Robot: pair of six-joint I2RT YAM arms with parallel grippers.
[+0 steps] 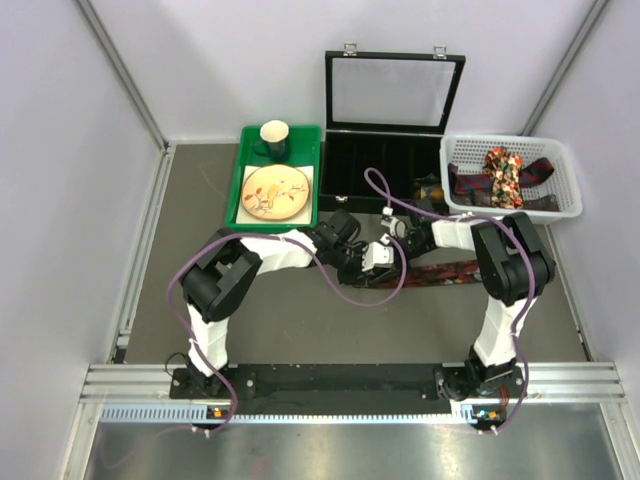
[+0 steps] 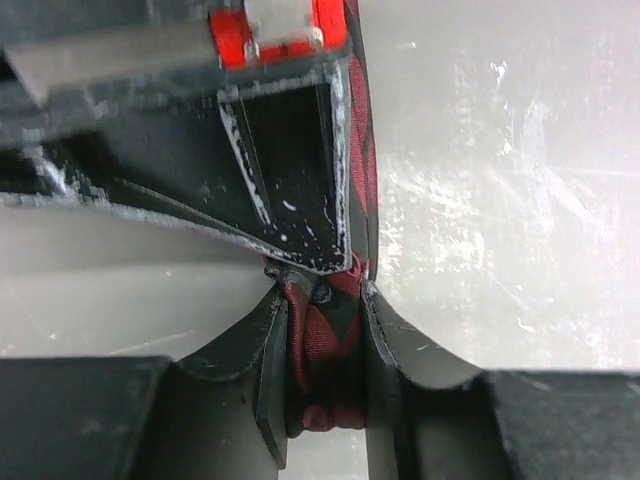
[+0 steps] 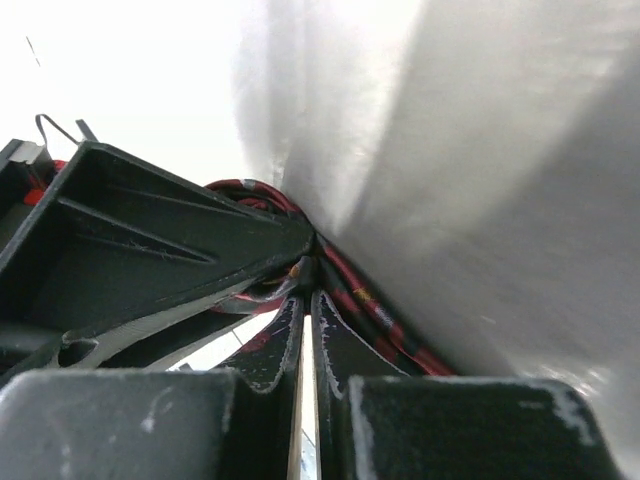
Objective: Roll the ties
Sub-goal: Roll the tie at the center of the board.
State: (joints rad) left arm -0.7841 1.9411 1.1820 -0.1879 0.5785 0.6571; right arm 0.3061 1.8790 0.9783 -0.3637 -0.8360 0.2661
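Well, the basket (image 1: 560,205) holds several ties (image 1: 503,170) not yet rolled. One maroon tie (image 1: 440,272) lies mid-table, barely started — my left gripper (image 2: 325,300) clamps its small roll, my right gripper (image 3: 309,297) pinches the same end.

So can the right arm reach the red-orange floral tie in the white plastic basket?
Probably not yet: the floral tie lies uncovered, but right gripper seems shut on a dark red tie.

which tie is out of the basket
The dark red tie on the table, pinched by the left gripper; the floral tie and others lie in the white basket.
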